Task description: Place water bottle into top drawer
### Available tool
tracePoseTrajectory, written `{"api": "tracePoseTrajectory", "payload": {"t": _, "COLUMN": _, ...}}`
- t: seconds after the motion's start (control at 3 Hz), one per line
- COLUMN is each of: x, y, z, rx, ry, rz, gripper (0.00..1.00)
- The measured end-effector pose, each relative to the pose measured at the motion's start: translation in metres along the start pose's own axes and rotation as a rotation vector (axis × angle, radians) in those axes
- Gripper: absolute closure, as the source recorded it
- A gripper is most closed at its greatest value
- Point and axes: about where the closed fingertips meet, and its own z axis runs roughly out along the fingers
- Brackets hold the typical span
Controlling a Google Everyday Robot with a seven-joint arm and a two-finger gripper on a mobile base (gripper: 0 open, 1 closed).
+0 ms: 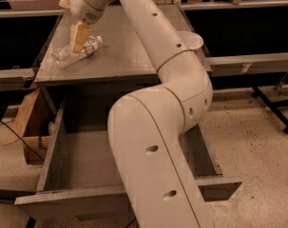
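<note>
The water bottle (pixel 72 52) lies on its side on the grey tabletop (pixel 124 56), near the left edge, with its cap pointing right. My gripper (pixel 79 38) is right over the middle of the bottle, at the end of the white arm that reaches in from the lower middle. The top drawer (pixel 81 160) is pulled wide open below the table's front edge. Its inside is bare and its flat front (pixel 67 204) is nearest the camera. My arm hides the drawer's middle.
A white bowl (pixel 192 41) sits at the table's right edge. A brown cardboard box (pixel 27 125) stands on the floor left of the drawer. Dark benches flank the table, and a black stand leg (pixel 272 110) is at the right.
</note>
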Motion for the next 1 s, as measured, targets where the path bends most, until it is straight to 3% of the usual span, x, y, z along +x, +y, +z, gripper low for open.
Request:
{"api": "tracePoseTrajectory", "payload": {"t": 0.33, "x": 0.009, "y": -0.002, "z": 0.009, "rx": 0.01, "ry": -0.05, "rz": 0.067, "gripper": 0.0}}
{"api": "tracePoseTrajectory", "payload": {"t": 1.0, "x": 0.027, "y": 0.004, "z": 0.024, "rx": -0.007, "ry": -0.081, "rz": 0.162, "gripper": 0.0}}
